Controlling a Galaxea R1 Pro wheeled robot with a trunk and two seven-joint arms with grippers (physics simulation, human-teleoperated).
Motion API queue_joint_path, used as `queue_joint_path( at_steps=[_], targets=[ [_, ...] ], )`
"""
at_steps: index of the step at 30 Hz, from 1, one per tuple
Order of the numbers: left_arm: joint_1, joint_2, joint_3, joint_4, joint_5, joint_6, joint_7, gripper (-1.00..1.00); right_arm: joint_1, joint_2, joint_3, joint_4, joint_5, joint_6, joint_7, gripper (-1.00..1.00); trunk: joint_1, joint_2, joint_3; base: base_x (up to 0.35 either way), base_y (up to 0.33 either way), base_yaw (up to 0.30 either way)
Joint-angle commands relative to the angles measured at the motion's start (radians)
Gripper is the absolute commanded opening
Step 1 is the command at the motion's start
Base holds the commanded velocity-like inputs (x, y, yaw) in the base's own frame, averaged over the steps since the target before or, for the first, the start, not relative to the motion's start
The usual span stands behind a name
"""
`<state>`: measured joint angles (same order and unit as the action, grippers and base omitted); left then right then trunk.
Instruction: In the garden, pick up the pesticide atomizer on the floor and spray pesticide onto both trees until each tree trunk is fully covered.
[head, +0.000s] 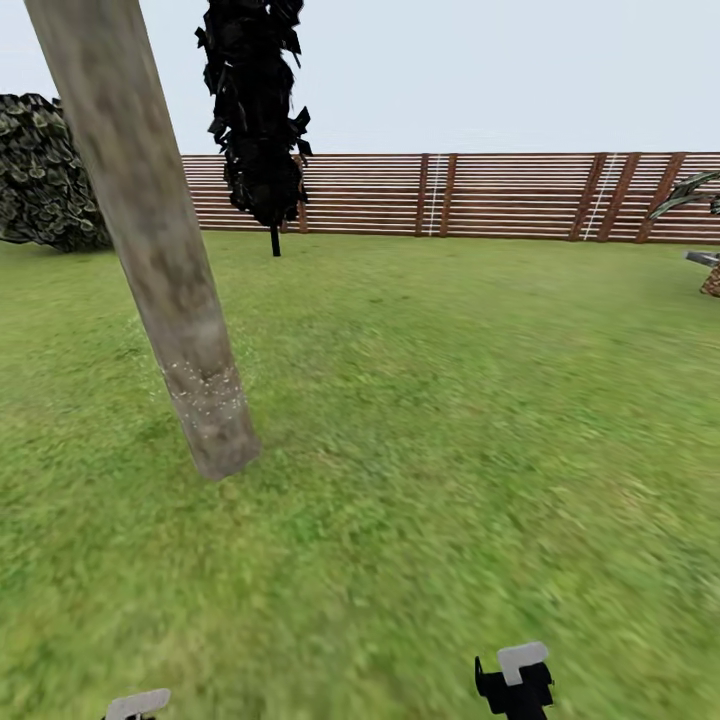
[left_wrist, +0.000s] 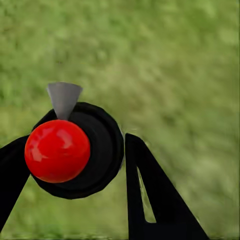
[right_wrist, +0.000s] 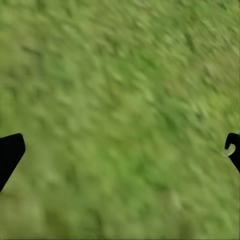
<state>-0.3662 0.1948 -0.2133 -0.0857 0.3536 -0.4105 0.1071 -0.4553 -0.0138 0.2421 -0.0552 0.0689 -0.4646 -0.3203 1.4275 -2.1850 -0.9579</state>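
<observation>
Green lawn covers the garden floor out to the reddish-brown slat fence. Far left, a round dark bush stands at the fence line. Next, the near tree trunk, mottled grey-beige, leans across the head view; pale speckles sit on its lower part, just above the grass. Behind it, a second tree with black jagged foliage stands near the fence.

Left gripper: fingers clamped on the pesticide atomizer, a black round body with a red ball and a grey cone nozzle, held above the grass.

Right gripper: fingers spread wide, nothing between them, grass below. Far right by the fence, a striped-leaf plant.
</observation>
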Motion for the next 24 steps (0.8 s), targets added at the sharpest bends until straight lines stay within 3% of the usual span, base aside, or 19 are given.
queue_joint_path(
  at_steps=[1, 3, 6, 8, 13, 24],
  targets=[
    [0.003, 0.000, 0.019, 0.000, -0.002, 0.000, 0.002, -1.00, 0.002, 0.000, 0.000, 0.000, 0.000, -0.005, 0.000, 1.00, 0.000, 0.000, 0.000, 0.000, 0.000, 0.278],
    [0.006, 0.000, 0.048, 0.000, -0.003, -0.002, 0.004, -1.00, 0.004, -0.002, 0.000, 0.000, -0.005, -0.020, -0.001, 1.00, 0.000, 0.000, 0.000, 0.000, 0.000, 0.278],
    [0.008, 0.000, 0.059, 0.000, -0.004, -0.002, 0.005, -1.00, 0.007, -0.002, 0.000, 0.000, -0.085, -0.027, -0.002, 1.00, 0.000, 0.000, 0.000, 0.000, 0.000, 0.279],
    [0.009, 0.003, 0.062, 0.000, -0.003, -0.002, 0.005, -1.00, 0.008, -0.002, 0.001, 0.000, -0.116, -0.029, -0.002, 1.00, 0.000, 0.000, 0.000, 0.000, 0.028, 0.280],
    [0.009, -0.003, 0.090, 0.000, -0.001, -0.002, 0.005, -1.00, 0.012, 0.003, 0.002, 0.001, -0.128, -0.028, -0.002, 1.00, 0.000, 0.000, 0.000, 0.000, 0.246, 0.280],
    [0.009, -0.005, 0.094, 0.000, 0.001, -0.001, 0.005, -1.00, 0.012, 0.000, 0.003, 0.002, -0.127, -0.028, -0.002, 1.00, 0.000, 0.000, 0.000, 0.000, 0.304, 0.280]
  ],
)
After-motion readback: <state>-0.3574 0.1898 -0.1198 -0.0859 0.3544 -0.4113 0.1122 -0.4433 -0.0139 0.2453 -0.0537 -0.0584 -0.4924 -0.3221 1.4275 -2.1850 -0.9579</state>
